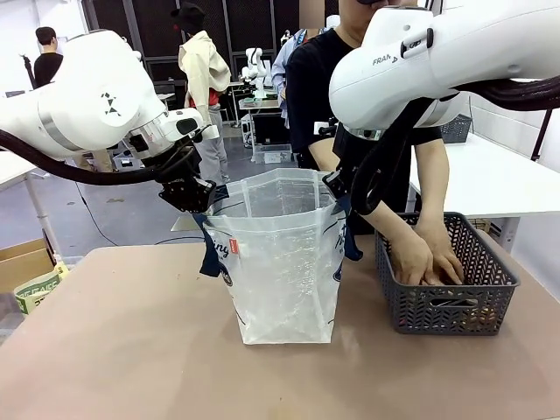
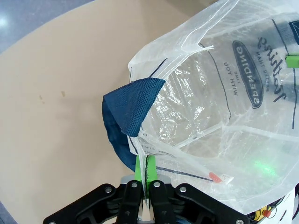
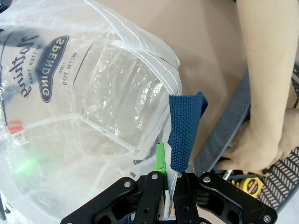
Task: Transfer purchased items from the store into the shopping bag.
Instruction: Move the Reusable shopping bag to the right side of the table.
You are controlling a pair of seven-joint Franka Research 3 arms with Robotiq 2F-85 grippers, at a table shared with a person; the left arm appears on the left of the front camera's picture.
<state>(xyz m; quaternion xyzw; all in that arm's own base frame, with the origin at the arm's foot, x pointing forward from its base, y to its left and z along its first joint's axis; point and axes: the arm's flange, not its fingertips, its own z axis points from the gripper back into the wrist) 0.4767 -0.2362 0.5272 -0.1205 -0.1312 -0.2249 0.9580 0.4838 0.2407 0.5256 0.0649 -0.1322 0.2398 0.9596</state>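
**Both grippers hold the bag open while the person reaches into the basket**

The bag point(image 1: 284, 262) stands upright on the table point(image 1: 122, 350), just left of the basket point(image 1: 446, 304). The left gripper point(image 2: 143, 164) is pinched shut on the bag's rim on one side, beside a blue handle point(image 2: 133, 103). The right gripper point(image 3: 167, 164) is clamped on the opposite rim, with the other blue handle point(image 3: 184, 128) hanging down outside the bag next to its fingers. Between them the mouth is pulled open, and the bag looks empty inside.

The person's hands point(image 1: 426, 256) are both down in the basket, fingers curled among the contents. I cannot tell whether they have taken hold of anything. A yellow item point(image 3: 250, 184) shows in the basket beside them.

The step in hand seems to be holding the bag ready for loading. Doing it well calls for a wide, level mouth. That means both arms at the same height, pulling apart just enough to tension the rim without tearing the thin plastic or lifting the base off the table. The side facing the basket should be left free, so the person's hands can come across without bumping the right arm.
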